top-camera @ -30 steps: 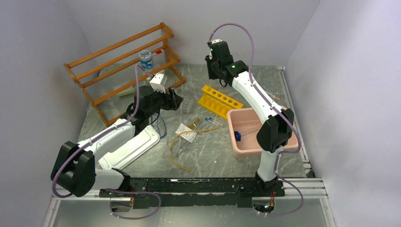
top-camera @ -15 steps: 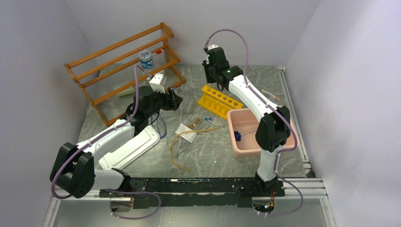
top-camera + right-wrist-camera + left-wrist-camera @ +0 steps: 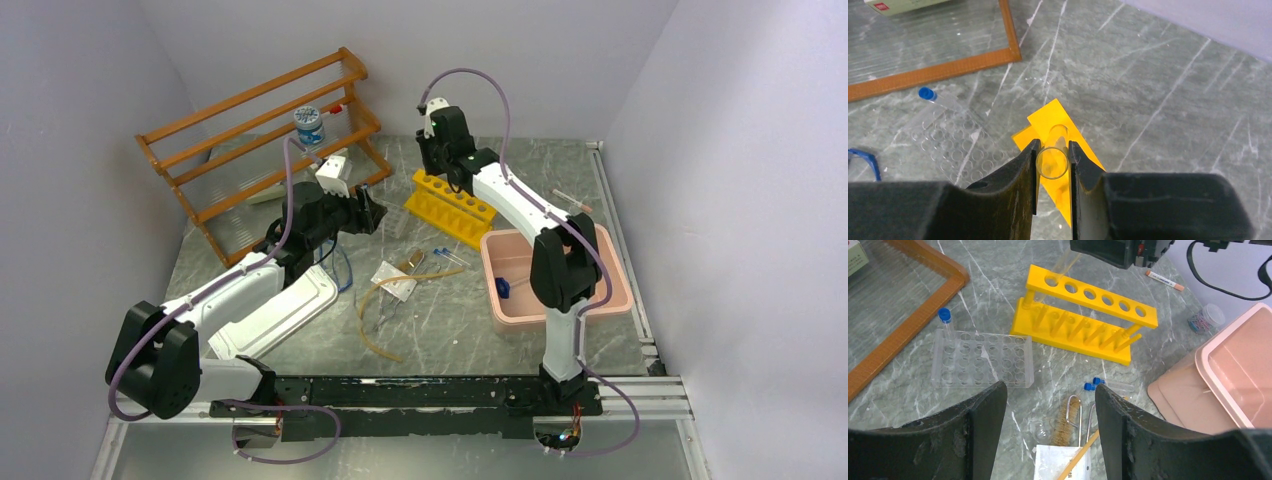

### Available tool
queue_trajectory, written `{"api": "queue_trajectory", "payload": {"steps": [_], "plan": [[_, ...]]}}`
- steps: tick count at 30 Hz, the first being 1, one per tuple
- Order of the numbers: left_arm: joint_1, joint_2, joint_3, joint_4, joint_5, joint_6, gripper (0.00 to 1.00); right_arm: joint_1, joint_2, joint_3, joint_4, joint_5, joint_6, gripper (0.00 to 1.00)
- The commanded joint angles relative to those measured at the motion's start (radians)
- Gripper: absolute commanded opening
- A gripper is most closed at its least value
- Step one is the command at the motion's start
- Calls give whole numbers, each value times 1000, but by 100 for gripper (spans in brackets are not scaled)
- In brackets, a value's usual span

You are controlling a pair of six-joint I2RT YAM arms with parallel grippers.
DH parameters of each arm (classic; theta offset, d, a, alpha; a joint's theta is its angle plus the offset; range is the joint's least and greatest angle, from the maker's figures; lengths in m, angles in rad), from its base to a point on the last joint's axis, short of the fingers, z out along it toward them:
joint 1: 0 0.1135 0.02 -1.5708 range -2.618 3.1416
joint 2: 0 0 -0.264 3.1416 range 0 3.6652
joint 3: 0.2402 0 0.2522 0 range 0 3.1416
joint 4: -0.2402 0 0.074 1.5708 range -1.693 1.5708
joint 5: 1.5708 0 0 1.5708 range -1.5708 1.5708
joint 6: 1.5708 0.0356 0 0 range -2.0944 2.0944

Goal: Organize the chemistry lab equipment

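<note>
Table: grey marbled top with the loose lab pieces spread across its middle.
Wooden shelf rack: stands at the far left, with a blue-lidded jar on it.
White tray: lies flat under the left arm.
Pink tub: sits on the right, beside the right arm.
Yellow tube rack: has a row of six holes and stands just beyond the clear well plate.
Right gripper: fingers are closed tight on a clear test tube, pinching it near its open mouth. It hangs over the left end of the yellow tube rack.
Clear test tube: tilted, with its lower end at the rack's end hole. How deep it sits cannot be told.
Left gripper: fingers spread wide with nothing between them and touching nothing. It hovers above the brush and the white packet.
Tan rubber hose: curls on the table near the packet.
Blue cord loop: lies at the tray's far edge.
Blue-capped tubes: two lie side by side between the rack and the tub.
</note>
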Motion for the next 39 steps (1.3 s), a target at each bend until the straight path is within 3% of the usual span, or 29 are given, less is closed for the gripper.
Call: {"api": "queue_trajectory", "payload": {"steps": [1, 12, 19, 35, 37, 39], "plan": [[6, -25, 5, 13, 14, -1, 69, 2, 49, 55, 78, -51, -10, 13], [14, -35, -8, 12, 4, 0, 69, 4, 90, 108, -37, -44, -44, 13], [15, -34, -12, 12, 3, 3, 69, 4, 161, 225, -203, -75, -39, 14], [15, -46, -22, 17, 13, -3, 69, 7, 255, 334, -311, -30, -38, 18], [16, -47, -23, 18, 16, -6, 69, 8, 251, 329, -307, -28, -35, 21], [15, -48, -21, 15, 15, -9, 70, 9, 246, 329, -304, -26, -27, 31]]}}
